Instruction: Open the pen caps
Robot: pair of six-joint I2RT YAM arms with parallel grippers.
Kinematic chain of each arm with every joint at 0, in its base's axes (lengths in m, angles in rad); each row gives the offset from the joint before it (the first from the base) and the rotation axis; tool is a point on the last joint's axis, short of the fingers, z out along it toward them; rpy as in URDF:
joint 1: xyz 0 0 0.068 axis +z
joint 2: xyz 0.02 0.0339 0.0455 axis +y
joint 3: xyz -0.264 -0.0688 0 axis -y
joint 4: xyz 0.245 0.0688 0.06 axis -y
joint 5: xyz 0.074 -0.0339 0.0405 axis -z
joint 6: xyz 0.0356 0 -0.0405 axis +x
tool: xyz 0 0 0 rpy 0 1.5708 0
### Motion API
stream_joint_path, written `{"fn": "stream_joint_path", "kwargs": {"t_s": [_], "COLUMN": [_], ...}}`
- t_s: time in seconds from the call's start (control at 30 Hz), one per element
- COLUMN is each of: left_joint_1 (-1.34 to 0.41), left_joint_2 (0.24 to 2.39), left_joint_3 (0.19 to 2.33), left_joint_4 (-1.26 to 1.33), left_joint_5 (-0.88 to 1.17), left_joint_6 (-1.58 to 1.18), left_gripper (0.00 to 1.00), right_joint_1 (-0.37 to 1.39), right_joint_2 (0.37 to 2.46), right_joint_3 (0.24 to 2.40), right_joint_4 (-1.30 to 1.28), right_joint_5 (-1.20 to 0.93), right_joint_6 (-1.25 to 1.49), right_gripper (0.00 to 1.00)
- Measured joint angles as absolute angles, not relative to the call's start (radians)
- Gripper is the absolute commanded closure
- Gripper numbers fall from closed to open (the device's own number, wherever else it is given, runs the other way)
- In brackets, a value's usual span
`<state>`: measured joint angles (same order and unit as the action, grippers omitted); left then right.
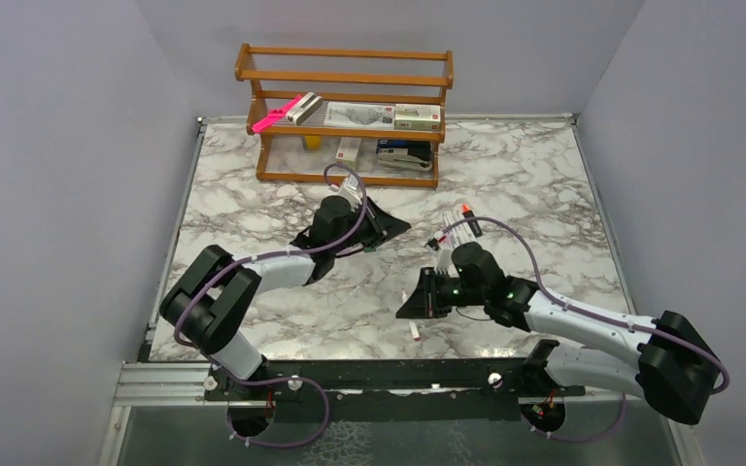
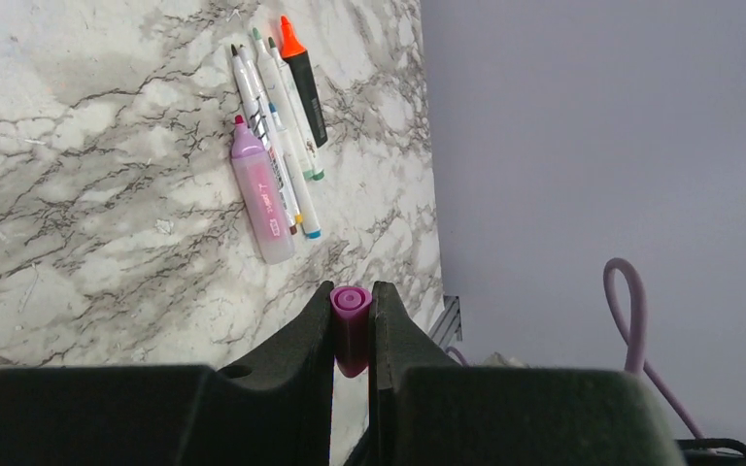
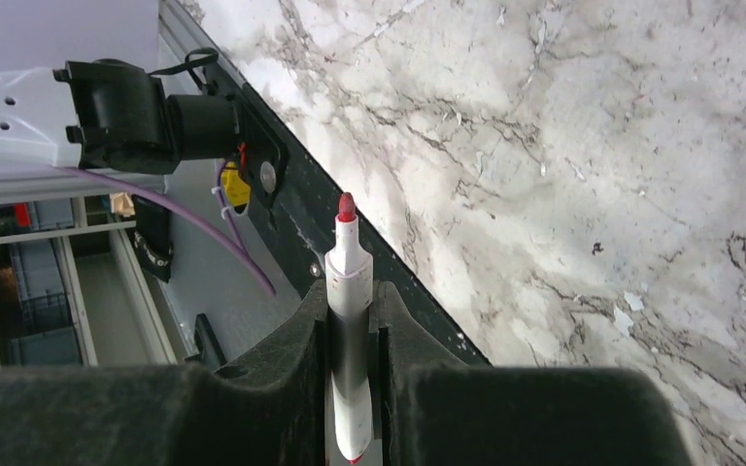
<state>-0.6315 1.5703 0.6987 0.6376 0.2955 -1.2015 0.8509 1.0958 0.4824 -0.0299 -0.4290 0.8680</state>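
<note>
Marble-patterned tabletop (image 1: 544, 194) with both arms reaching inward from its near edge. Left gripper (image 2: 352, 296): the jaws are pressed together on a stubby magenta cap (image 2: 351, 340). The cap is pinched between the two finger pads with its round end facing outward, and it touches nothing else. Right gripper (image 3: 350, 296): the jaws are clamped on the barrel of a white-barrelled marker (image 3: 347, 267), whose bare red nib (image 3: 347, 206) projects past the fingertips away from the black rail at the near edge. From overhead the two grippers sit apart near the middle of the table, the left one farther back than the right. The other pens lie in a loose bundle on the marble, side by side and touching, just beyond the right wrist. A lilac highlighter (image 2: 262, 199) lies at one side of the bundle, its narrow end tipped dark pink. Slim white markers (image 2: 282, 126) lie in the middle, two of them with green and blue ends. A black highlighter (image 2: 307, 92) with an orange end lies at the other side. The small white-and-red piece (image 1: 415, 332) seen from overhead at the right gripper is the back end of the marker it holds. At the far edge stands a wooden rack (image 1: 350, 78) holding small boxes and a bright-pink item (image 1: 274, 115).
</note>
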Motion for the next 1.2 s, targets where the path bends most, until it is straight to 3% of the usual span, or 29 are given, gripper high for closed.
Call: {"fn": "stream_joint_path", "kwargs": {"t_s": [0.47,0.73,1.2], "left_joint_1": [-0.493,-0.416,-0.413], "left_joint_2": [1.661,1.657,1.399], "left_joint_3": [0.764,0.712,0.617], "left_joint_4": [0.65,0.644,0.362], "left_joint_5": [0.333,0.432,0.499], "left_joint_6": [-1.187,-1.152,-0.991], "left_gripper": [1.0,1.0,1.0], "right_joint_1": [0.851,0.851,0.851], "right_joint_2": [1.041,1.047,1.117], "right_joint_3": [0.464,0.541,0.691], "right_joint_4": [-0.069,-0.226,-0.374], "right_joint_5": [-0.426,-0.318,-0.143], "right_joint_6": [0.866,0.801,0.677], "right_gripper": [0.99,0.99,0.99]}}
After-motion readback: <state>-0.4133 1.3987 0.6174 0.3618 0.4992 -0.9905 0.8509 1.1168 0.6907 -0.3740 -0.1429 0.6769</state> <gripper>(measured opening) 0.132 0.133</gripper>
